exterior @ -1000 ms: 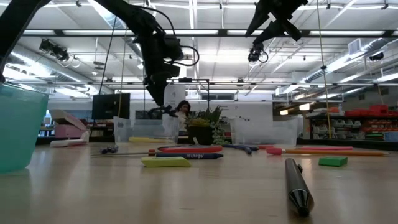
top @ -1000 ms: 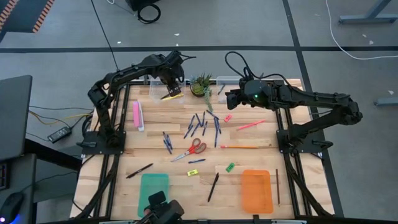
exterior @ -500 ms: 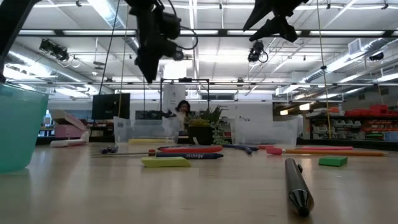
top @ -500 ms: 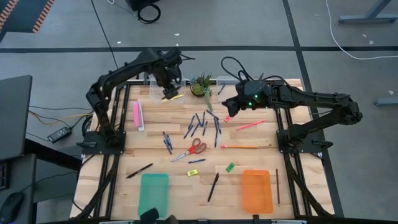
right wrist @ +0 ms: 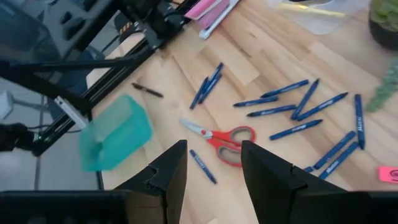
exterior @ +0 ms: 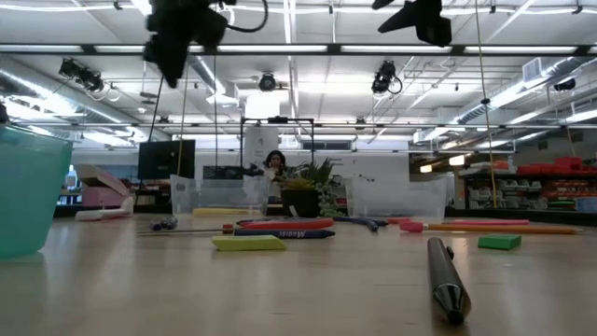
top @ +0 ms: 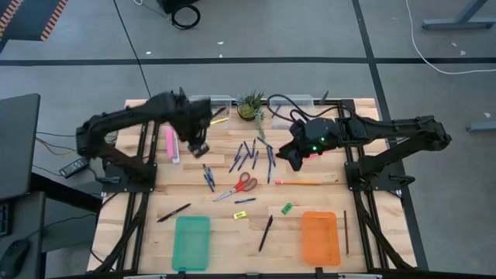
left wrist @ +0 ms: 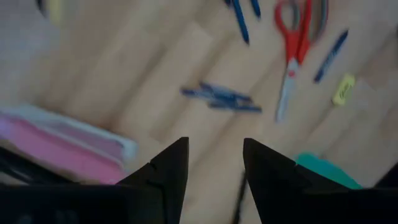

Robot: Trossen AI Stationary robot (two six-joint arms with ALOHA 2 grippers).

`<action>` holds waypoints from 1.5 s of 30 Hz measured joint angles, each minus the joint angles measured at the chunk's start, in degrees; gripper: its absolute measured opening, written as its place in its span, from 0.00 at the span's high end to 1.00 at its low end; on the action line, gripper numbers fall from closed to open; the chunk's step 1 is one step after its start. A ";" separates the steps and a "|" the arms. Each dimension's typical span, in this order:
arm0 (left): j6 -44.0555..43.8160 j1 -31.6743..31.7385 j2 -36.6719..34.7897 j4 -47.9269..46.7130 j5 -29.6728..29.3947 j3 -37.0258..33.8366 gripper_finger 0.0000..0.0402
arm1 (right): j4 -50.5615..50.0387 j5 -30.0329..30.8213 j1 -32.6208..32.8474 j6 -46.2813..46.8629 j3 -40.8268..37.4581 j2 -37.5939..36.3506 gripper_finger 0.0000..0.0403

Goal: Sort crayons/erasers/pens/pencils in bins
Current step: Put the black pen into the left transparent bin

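The left gripper (top: 198,146) hangs above the table with its two dark fingers (left wrist: 166,167) parted and nothing between them, near the long pink box (top: 170,144) and a small bundle of blue crayons (top: 208,177). The right gripper (top: 294,154) hovers over the other side, fingers likewise spread and empty, just beside the main scatter of blue crayons (top: 254,153) and the red-handled scissors (top: 239,186). A yellow pencil (top: 219,120) lies in one of the two clear tubs (top: 203,105) at the far edge, beside a small potted plant (top: 252,105). Near the front edge sit the teal tray (top: 191,242) and the orange tray (top: 320,238). Between them a black pen (top: 266,232) lies on the wood, with a green eraser (top: 287,208) and a yellow eraser (top: 239,215) close by.
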 joint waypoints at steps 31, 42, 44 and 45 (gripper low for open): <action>-59.76 -58.57 -13.48 25.01 2.80 -36.27 0.60 | 0.22 0.58 6.44 -6.19 0.00 0.00 0.61; -66.37 -63.59 -13.41 32.25 1.18 -44.82 0.60 | 0.22 0.58 6.44 -10.16 0.00 -0.02 0.61; -66.67 -64.04 -13.37 34.27 0.94 -46.31 0.60 | 0.22 0.58 6.44 -10.36 0.00 -0.02 0.61; -67.04 -64.26 -13.35 35.27 0.96 -47.03 0.60 | 0.20 0.58 6.44 -10.34 0.00 -0.02 0.61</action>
